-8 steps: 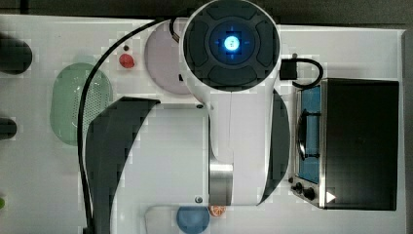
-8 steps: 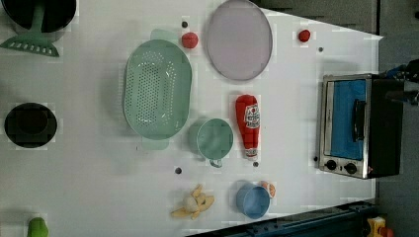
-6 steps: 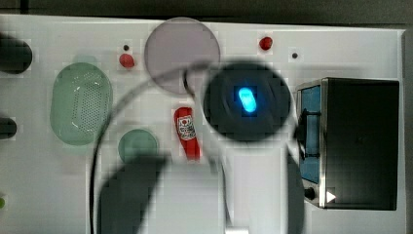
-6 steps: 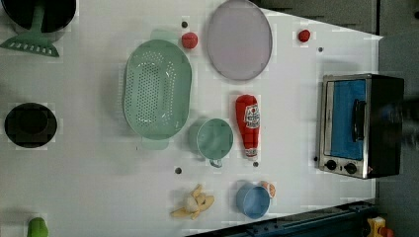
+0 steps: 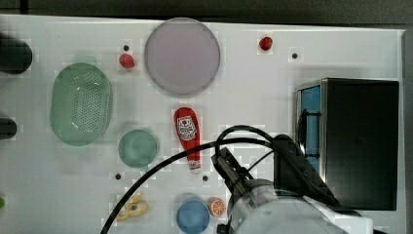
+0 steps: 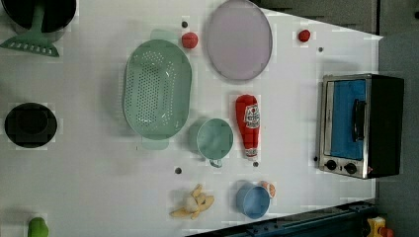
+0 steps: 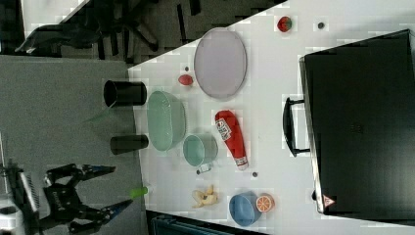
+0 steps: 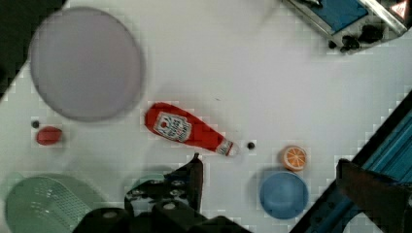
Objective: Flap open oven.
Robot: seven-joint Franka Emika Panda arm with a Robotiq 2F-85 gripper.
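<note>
1. The pincer [image 8: 265, 177] appears in the wrist view with its two fingers far apart: one finger [image 8: 194, 179] is at the lower middle of the frame, the other at the lower right. It holds nothing and hangs above the table [image 8: 272, 82].
2. Between the fingers, on the table, are a blue bowl [image 8: 283, 194] and an orange half [image 8: 294, 158], just beside each other.
3. A red ketchup bottle [image 8: 187, 128] lies flat near the middle of the wrist view.
4. In the top view, the arm [image 5: 287, 204] fills the lower right of the frame, just in front of the oven [image 5: 360, 141].
5. The oven stands at the right side of the top view. In the left view, its blue glass door [image 6: 348, 118] is closed, and two black knobs [image 6: 341, 167] sit at the lower end.
6. A grey plate [image 5: 181, 56] is at the upper middle of the top view, and a green strainer [image 5: 81, 103] at the left.
</note>
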